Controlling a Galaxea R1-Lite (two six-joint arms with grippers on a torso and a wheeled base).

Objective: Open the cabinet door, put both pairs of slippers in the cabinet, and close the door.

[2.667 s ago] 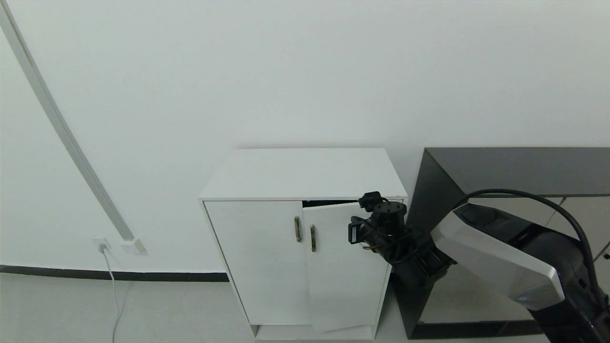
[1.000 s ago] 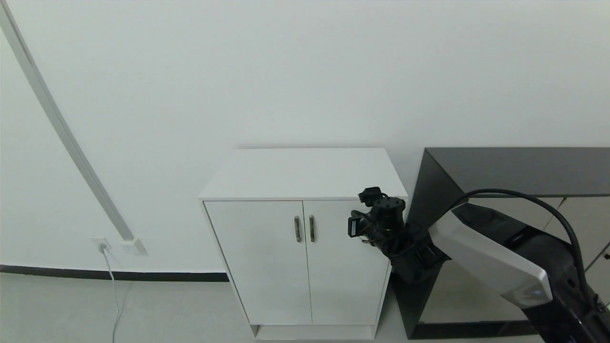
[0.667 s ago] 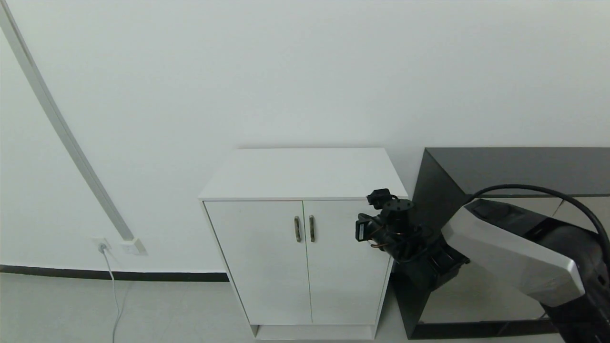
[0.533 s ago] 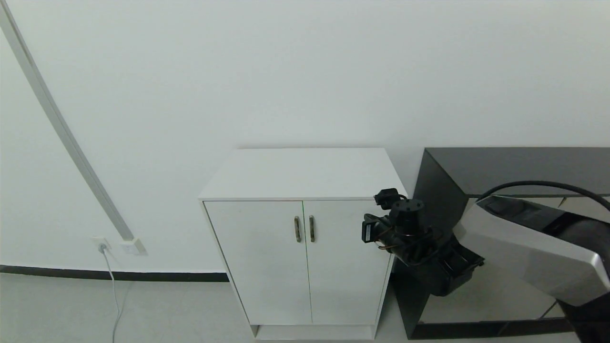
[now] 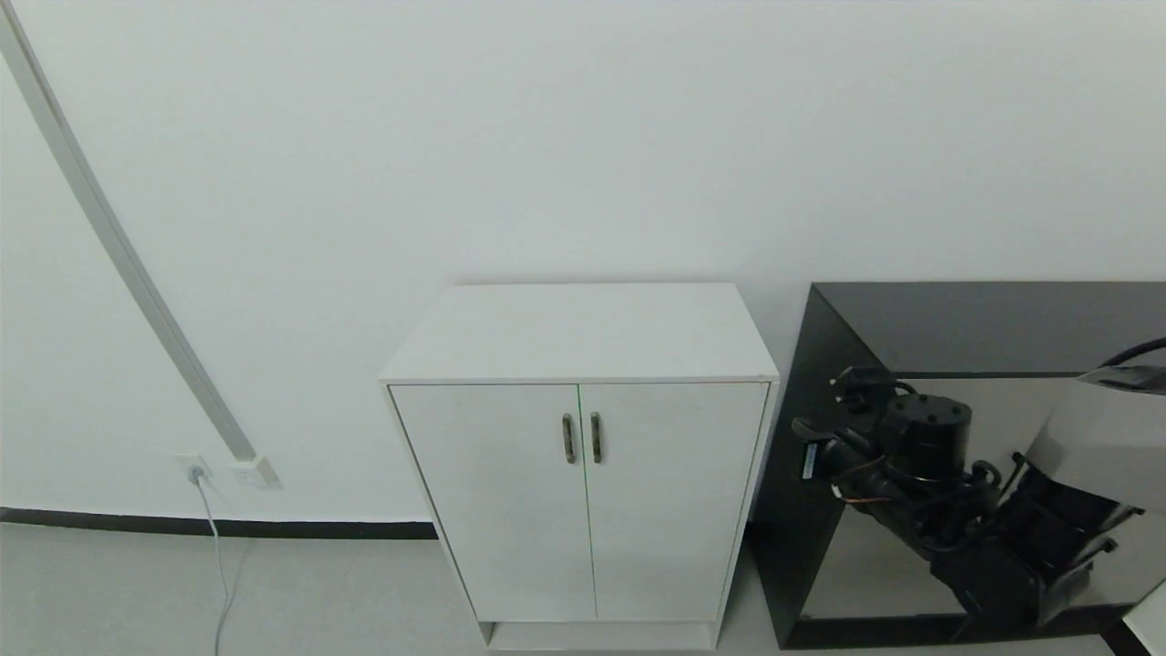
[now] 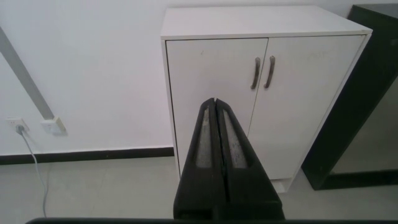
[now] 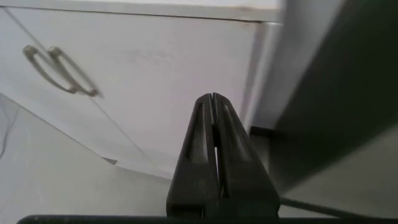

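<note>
Right pincer [image 7: 214, 98] now well back from the closed cabinet door [image 5: 669, 492]

Right gripper [image 7: 213, 99] in foreground, fingers pressed together, nothing between them, apart from cabinet. White cabinet [image 7: 161, 62] beyond, both doors flush, seam running down between two curved metal handles [image 7: 73, 74]. Dark unit [image 7: 348, 87] just beside cabinet's side panel. Pale floor [image 7: 50, 177] below.

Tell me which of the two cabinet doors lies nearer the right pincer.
The right door, beside the dark cabinet; the left door is farther off.
</note>
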